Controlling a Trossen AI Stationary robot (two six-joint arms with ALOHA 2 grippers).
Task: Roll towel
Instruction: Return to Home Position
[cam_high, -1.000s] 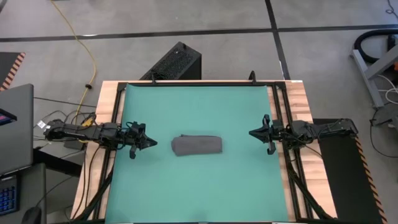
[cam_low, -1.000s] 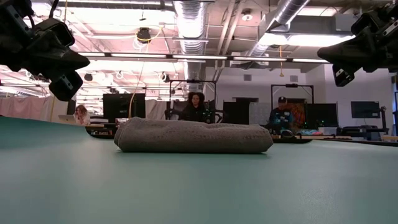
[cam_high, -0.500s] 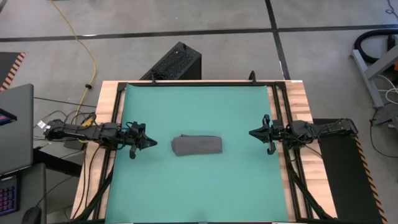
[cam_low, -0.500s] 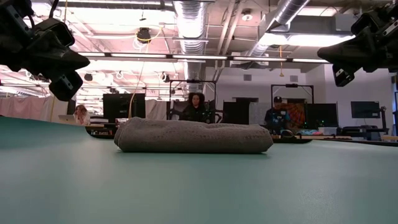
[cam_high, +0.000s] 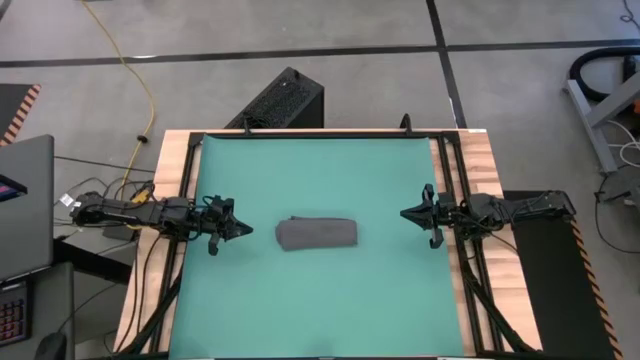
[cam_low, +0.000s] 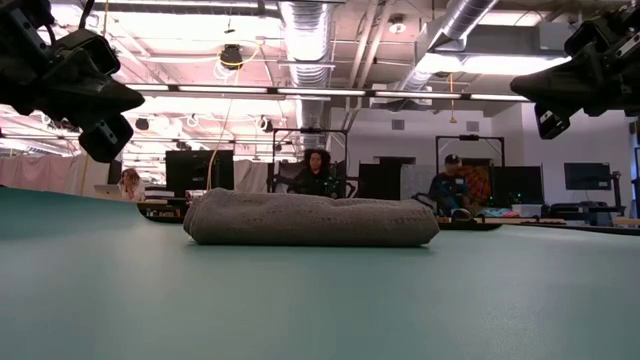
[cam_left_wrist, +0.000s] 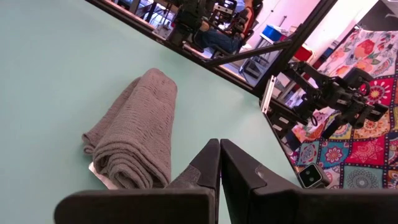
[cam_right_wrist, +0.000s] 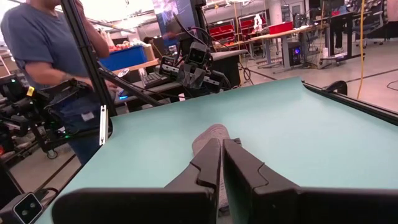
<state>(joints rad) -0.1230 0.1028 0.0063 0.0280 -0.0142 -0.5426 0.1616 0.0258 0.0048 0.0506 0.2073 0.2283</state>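
The dark grey towel (cam_high: 316, 233) lies rolled into a short log on the green mat (cam_high: 320, 180), near its middle. It also shows in the low view (cam_low: 311, 219) and in the left wrist view (cam_left_wrist: 135, 131), where a bit of white tag shows under its rolled end. My left gripper (cam_high: 250, 230) hovers shut, left of the towel, clear of it. My right gripper (cam_high: 403, 213) hovers slightly open near the mat's right edge, apart from the towel.
Wooden table strips (cam_high: 450, 200) and black rails border the mat on both sides. A black box (cam_high: 280, 100) sits behind the table's far edge. People sit at desks in the room beyond (cam_low: 315, 172), and a person stands near the table (cam_right_wrist: 56, 43).
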